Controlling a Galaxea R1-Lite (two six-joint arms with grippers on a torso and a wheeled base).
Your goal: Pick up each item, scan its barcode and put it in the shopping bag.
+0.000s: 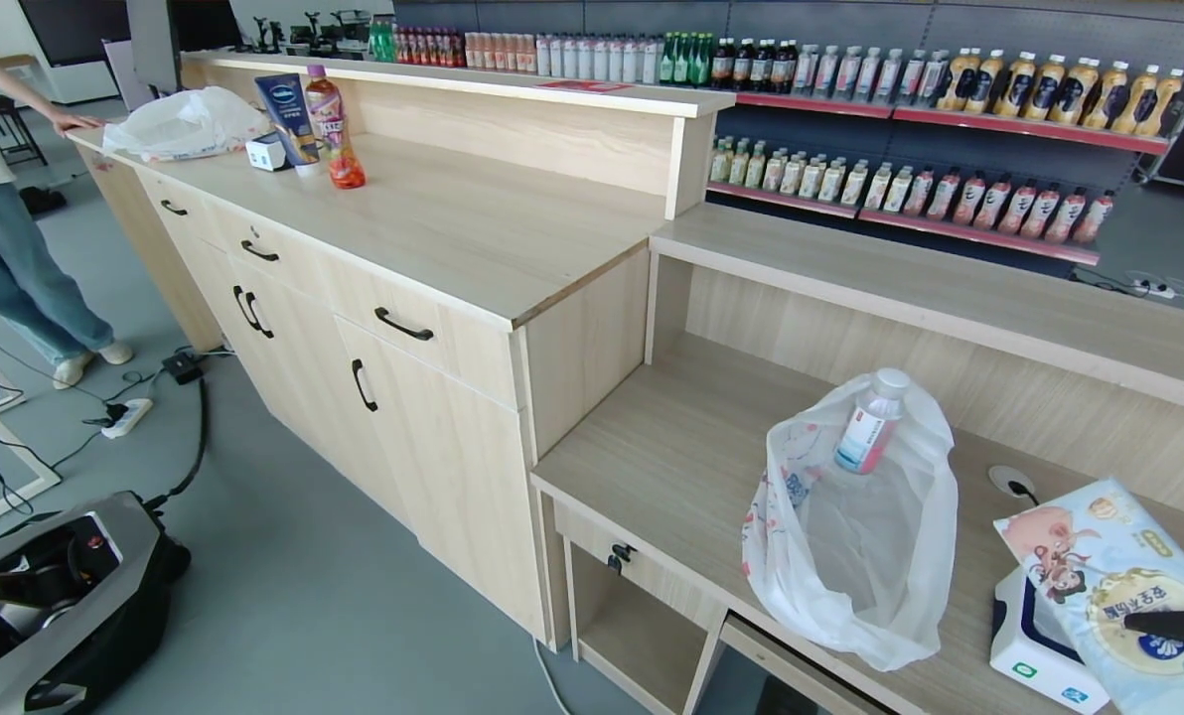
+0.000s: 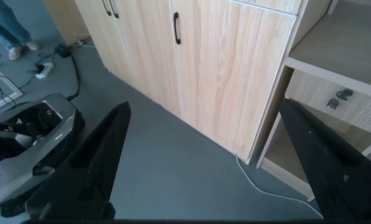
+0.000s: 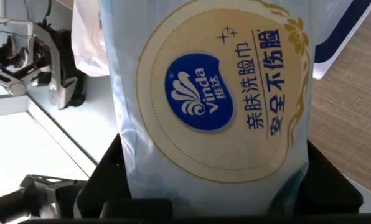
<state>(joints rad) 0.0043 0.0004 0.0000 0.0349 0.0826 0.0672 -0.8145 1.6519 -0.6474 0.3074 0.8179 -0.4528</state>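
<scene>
Tissue pack (image 1: 1109,576) is being clasped by the right gripper (image 3: 213,149) over the scanner (image 1: 1039,650), at four o'clock from the shopping bag (image 1: 850,556). Left gripper (image 2: 204,106) is hanging released, fingers spread.

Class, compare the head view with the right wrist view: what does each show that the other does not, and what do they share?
Head view only: a bottle standing in the shopping bag, and the upper counter carrying a drink bottle and a tube. Right wrist view only: the right gripper clamping the tissue pack from both sides, seen close. Both: the tissue pack and the white shopping bag.
</scene>
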